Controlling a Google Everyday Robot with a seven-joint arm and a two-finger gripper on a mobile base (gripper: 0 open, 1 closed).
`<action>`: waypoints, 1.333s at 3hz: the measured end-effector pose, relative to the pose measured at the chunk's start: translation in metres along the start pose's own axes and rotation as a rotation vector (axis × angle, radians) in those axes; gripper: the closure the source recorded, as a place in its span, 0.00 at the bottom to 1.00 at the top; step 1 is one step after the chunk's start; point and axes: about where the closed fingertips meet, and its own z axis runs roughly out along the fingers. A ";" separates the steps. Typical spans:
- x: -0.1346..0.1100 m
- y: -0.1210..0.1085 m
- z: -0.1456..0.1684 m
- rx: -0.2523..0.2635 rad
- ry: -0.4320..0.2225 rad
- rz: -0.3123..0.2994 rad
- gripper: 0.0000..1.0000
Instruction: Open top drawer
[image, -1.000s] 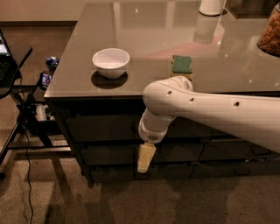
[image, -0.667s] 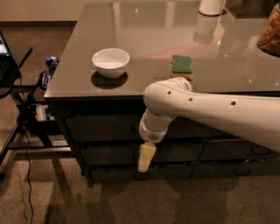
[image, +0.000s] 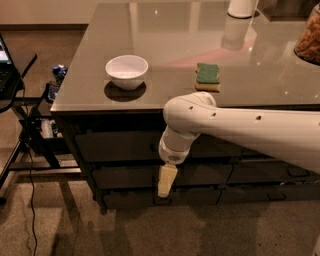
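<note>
The top drawer is the tallest dark front just under the counter's edge, and it looks shut flush with the stack. Its small handle is mostly hidden behind my white arm. My gripper hangs down from the wrist in front of the drawer stack. It is level with the second, shallower drawer front, below the top drawer's middle. It holds nothing that I can see.
On the glossy counter stand a white bowl, a green sponge, a white cylinder and a jar at the far right. A black stand with cables is on the floor to the left.
</note>
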 end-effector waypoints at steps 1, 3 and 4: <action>0.000 -0.002 0.010 -0.014 0.003 -0.008 0.00; -0.005 0.007 0.030 -0.064 0.014 -0.071 0.00; -0.004 0.016 0.029 -0.093 0.017 -0.090 0.00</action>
